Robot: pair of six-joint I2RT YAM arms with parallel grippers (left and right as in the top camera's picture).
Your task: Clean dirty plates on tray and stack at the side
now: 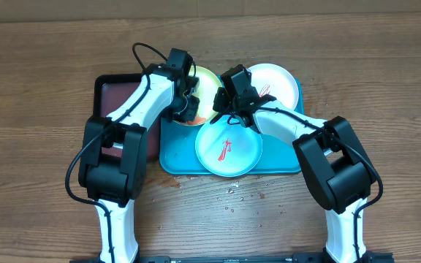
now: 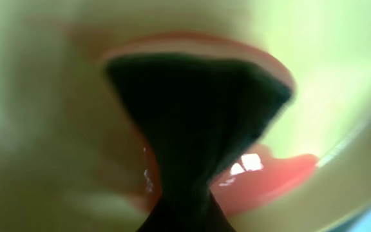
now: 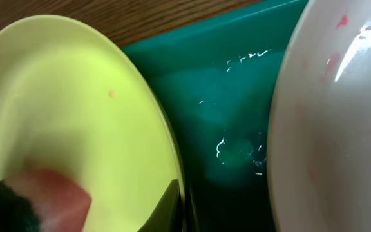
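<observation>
One wooden tabletop [image 1: 35, 73] is carrying everything, with the turquoise tray [image 1: 172, 153] lying at its middle and a dark-red tray [image 1: 115, 91] touching its left side. All three plates are sitting on the turquoise tray, so nothing is stacked at the side yet. The mint plate [image 1: 240, 157] in front is showing a red smear, and the white plate [image 1: 280, 84] is carrying faint pink flecks. The yellow-green plate [image 1: 209, 82] is being wiped, with only small specks showing in the right wrist view. The left claw [image 1: 188, 109] is clamping a sponge [image 3: 44, 200] against it. The right claw [image 1: 229, 113] is closed narrow, apparently pinching that plate's rim. Cleaning is barely starting.
</observation>
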